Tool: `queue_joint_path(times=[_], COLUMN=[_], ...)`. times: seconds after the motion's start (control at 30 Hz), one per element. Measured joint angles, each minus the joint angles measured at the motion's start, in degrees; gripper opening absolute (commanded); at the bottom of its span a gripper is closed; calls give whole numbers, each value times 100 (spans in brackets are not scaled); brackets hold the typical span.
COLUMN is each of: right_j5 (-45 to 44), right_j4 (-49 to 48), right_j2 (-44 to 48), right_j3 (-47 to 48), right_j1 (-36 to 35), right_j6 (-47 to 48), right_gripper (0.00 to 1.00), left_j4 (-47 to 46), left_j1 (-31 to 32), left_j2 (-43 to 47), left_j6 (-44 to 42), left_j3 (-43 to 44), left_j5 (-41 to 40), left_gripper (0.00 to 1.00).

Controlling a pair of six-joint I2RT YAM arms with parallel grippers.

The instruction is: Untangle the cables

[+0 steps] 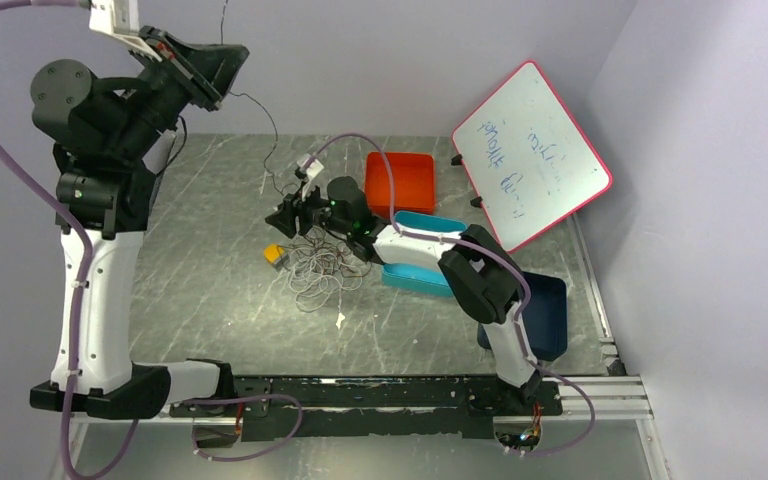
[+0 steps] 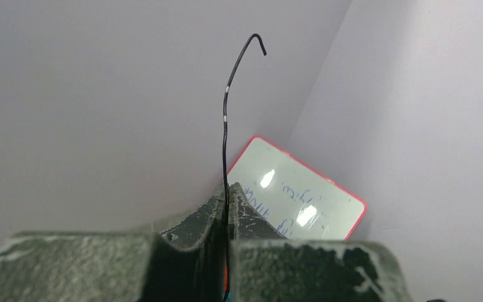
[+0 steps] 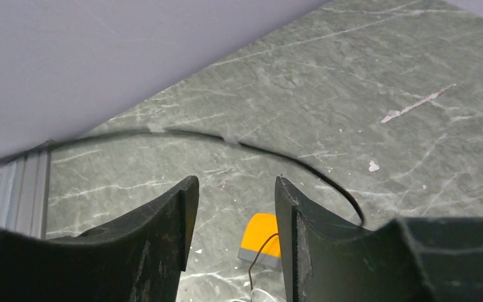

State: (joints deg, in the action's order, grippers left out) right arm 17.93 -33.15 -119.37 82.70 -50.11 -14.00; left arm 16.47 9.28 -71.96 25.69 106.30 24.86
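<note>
Tabletop: grey-green marbled slab (image 1: 210,300), matte, scuffed w/ white streaks.
Left gripper (image 2: 227,189): raised high; black fingers w/ worn chalky faces, pressed together, pinching the thin black cable (image 2: 226,126).
Cable: wiry, two pale bands, rises past the fingertips, hooks over at its end.
Tangle: loose wiry loops of pale & black cords (image 1: 320,270), flat on the slab, just below the right fingers.
Right gripper (image 3: 236,189): black wedge fingers spread, nothing btwn tips; black cable arcs across beyond them, dips behind one finger.
Block: small orange block w/ grey base (image 3: 261,242), under the gap.
Around: red-rimmed whiteboard (image 2: 289,195) beyond left fingertips; red tray (image 1: 400,182) & teal tray (image 1: 425,280) by the right arm.
</note>
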Motion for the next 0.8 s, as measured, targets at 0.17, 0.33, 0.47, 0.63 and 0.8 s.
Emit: queue_joint_path(times=[0.17,0.33,0.47,0.63,0.8], right_j5=[-33,55,144,181,208], right_j4=[-2,-96,-229,-251,-245], right_j2=[-103,-125,-116,31,629], right_j3=[11,-243,-785,-1685,-2391], right_j1=[0,0,0,-2,-7], right_j6=[107,116,116,136,162], right_gripper=[43,42,44,45,52], left_j4=[-22,-13,-17,-44,-42], left_j1=[0,0,0,0,0], left_j2=[-363,-586,-675,-588,-505], left_j6=[168,216,201,107,-46], left_j3=[704,1174,1510,1602,1604], left_j5=[0,-120,-350,-675,-927], left_gripper=[7,7,7,7,7])
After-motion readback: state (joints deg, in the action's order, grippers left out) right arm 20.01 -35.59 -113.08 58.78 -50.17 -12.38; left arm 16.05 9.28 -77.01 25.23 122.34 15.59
